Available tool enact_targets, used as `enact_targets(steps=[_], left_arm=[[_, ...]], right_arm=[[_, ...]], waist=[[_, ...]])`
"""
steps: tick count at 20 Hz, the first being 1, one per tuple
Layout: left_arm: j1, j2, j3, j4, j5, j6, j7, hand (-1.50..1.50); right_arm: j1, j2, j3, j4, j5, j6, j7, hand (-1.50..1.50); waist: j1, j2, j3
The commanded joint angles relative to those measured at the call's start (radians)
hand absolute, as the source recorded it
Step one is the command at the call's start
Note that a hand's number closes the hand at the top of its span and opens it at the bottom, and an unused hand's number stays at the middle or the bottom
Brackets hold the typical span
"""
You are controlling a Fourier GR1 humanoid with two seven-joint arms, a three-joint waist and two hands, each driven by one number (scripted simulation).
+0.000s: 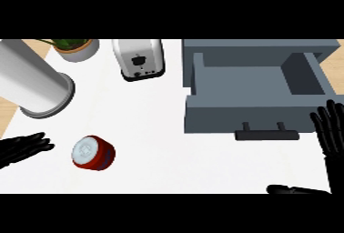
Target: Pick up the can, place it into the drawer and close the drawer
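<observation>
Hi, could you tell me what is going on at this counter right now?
Nothing is being held yet. The red can stands on the white counter, with the robot's open left hand just beside it at the left edge. The grey drawer is pulled open and looks empty. The right hand shows at the right edge, fingers straight, next to the drawer's front. A toaster, a large cylinder and a potted plant stand at the back.
</observation>
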Motion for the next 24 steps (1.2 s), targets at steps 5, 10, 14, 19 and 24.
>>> enact_targets(steps=[5, 10, 14, 19, 24], left_arm=[[-0.012, -0.096, 0.035, 0.049, -0.087, -0.107, 0.013, -1.5], [-0.053, -0.099, 0.047, 0.114, -0.095, -0.15, 0.025, -1.5], [-0.1, -0.22, 0.006, 0.137, -0.208, -0.116, 0.038, -1.5], [-0.068, -0.355, 0.048, 0.154, -0.446, -0.166, -0.052, -1.5], [-0.168, -0.368, 0.056, 0.292, -0.506, -0.174, -0.106, -1.5]], right_arm=[[0.043, -0.018, -0.081, 0.04, -0.07, 0.069, -0.067, -1.5], [0.02, -0.017, -0.081, 0.008, -0.059, 0.067, -0.034, -1.5], [0.047, -0.001, -0.08, 0.08, -0.038, 0.094, -0.111, -1.5], [0.079, -0.032, -0.161, 0.06, -0.115, 0.139, -0.109, -1.5], [0.059, -0.019, -0.136, 0.053, -0.073, 0.128, -0.083, -1.5]], waist=[[0.004, -0.001, 0.0], [0.003, -0.001, 0.0], [0.002, 0.0, 0.0], [0.002, -0.001, -0.001], [-0.002, 0.001, -0.001]])
